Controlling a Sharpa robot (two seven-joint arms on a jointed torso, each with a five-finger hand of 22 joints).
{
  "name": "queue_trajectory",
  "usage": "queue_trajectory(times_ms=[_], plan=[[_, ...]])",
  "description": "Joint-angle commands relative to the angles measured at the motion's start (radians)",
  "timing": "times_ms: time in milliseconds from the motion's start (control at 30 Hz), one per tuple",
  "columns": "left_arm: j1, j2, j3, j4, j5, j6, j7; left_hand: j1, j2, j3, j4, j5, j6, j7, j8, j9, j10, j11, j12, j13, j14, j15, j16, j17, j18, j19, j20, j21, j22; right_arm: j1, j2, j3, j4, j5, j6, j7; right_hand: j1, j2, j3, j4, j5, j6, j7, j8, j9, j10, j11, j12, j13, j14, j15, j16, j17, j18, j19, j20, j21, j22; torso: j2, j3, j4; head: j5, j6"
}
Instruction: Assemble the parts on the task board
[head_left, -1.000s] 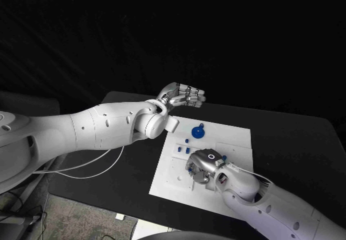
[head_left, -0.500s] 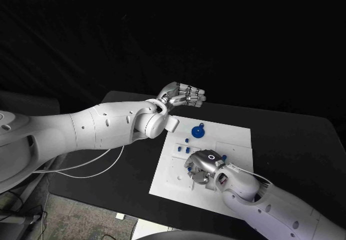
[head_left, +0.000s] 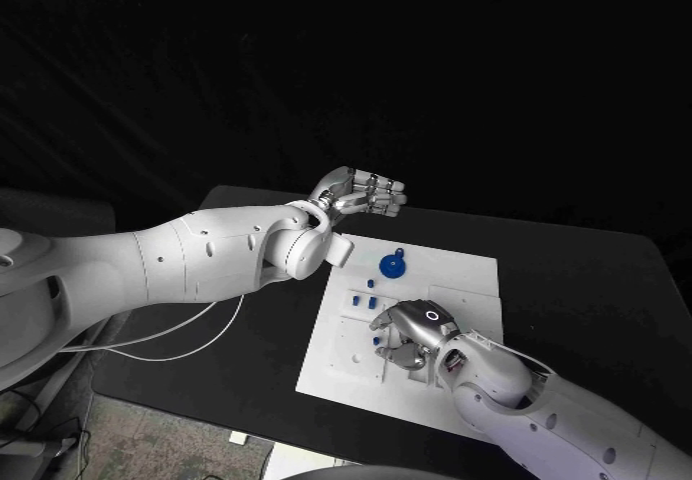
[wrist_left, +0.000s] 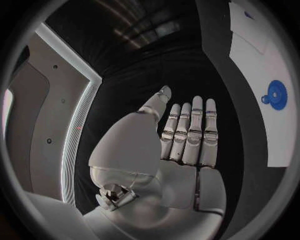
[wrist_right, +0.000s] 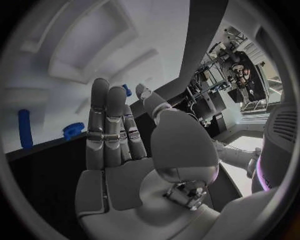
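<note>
Hovering over the task board (head_left: 464, 275), the right hand (head_left: 411, 333) nears blue parts (head_left: 371, 299).

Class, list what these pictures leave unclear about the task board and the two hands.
- Head view: the right hand covers the task board beneath it, so any parts there are hidden.
- Head view: the small blue parts are too small to tell apart.
- Left wrist view: the round blue part is near the circle's rim, its detail unclear.

Head camera looks down on the desk (head_left: 577, 270); each wrist camera sits close behind its palm. All share the white board (head_left: 433, 275).
</note>
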Motion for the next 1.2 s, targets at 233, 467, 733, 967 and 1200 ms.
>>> queue_trajectory(times_ms=[233,467,733,967,1200], plan=[[0.002,-0.004,0.001,0.004,0.004,0.024,0.006,0.003,0.008,-0.005,0.002,0.001,-0.002,0.003,-0.004,-0.001,-0.006,-0.002,-0.002,0.0,-0.007,0.002,-0.002,0.001,0.018,0.003,0.003,0.004,-0.001,0.003,-0.08,0.049,0.09,0.08,-0.038,0.006,-0.008,0.01,0.018,-0.019,0.0,0.01,0.003,-0.006,-0.001,0.043,-0.008,0.005,0.001,0.007,-0.008,0.022,0.015,-0.001,0.012,-0.009,0.009,0.016,0.0,-0.0001,-0.0016,-0.027,0.012],[0.002,-0.015,0.001,0.003,0.002,0.044,0.006,0.01,0.009,-0.003,-0.005,0.0,-0.003,0.003,-0.004,-0.001,0.0,-0.004,-0.002,0.0,-0.002,0.0,-0.002,0.002,0.019,0.004,0.001,0.006,-0.003,0.04,-0.179,0.108,0.161,0.171,-0.005,0.016,-0.042,0.019,0.075,-0.045,0.015,0.029,0.007,-0.005,0.0,0.101,-0.019,0.006,0.002,0.002,-0.015,0.069,0.05,0.004,0.01,-0.017,0.049,0.075,-0.002,0.0005,-0.008,-0.041,0.021],[0.003,-0.02,0.001,0.0,0.002,0.049,0.009,0.009,0.009,-0.002,-0.006,0.001,-0.002,0.003,-0.004,-0.001,0.002,-0.004,-0.002,0.0,-0.001,-0.001,-0.002,0.002,0.019,0.004,0.001,0.007,-0.004,0.057,-0.234,0.145,0.146,0.163,0.077,-0.018,0.012,0.006,-0.065,-0.01,-0.007,-0.013,0.018,-0.005,0.0,0.029,-0.001,0.008,0.002,-0.012,0.0,0.047,0.03,0.011,-0.002,0.0,0.012,0.071,-0.005,0.0029,-0.0107,-0.044,0.024],[0.003,-0.021,0.001,-0.002,0.002,0.049,0.01,0.009,0.009,-0.002,-0.006,0.001,-0.002,0.003,-0.004,-0.001,0.002,-0.004,-0.002,0.0,-0.001,-0.001,-0.002,0.002,0.019,0.004,0.001,0.007,-0.004,0.059,-0.235,0.15,0.108,0.123,0.144,-0.037,0.069,-0.018,-0.13,0.075,-0.042,-0.067,-0.006,-0.006,-0.001,-0.011,0.004,0.01,0.002,-0.022,0.006,0.039,0.013,0.011,0.004,0.005,-0.024,0.052,-0.003,0.0004,-0.009,-0.051,0.025],[0.003,-0.022,0.001,-0.004,0.002,0.05,0.01,0.005,0.011,-0.002,-0.008,0.001,-0.001,0.003,-0.004,-0.001,0.002,-0.004,-0.002,0.0,-0.001,-0.001,-0.002,0.001,0.018,0.004,0.0,0.009,-0.005,0.059,-0.203,0.143,0.054,0.093,0.187,-0.043,0.077,-0.022,-0.134,0.088,-0.053,-0.075,-0.022,-0.007,-0.002,-0.018,0.005,0.009,0.002,-0.024,0.006,0.038,0.009,0.011,0.006,0.006,-0.033,0.05,-0.003,0.0003,-0.0059,-0.054,0.03]])
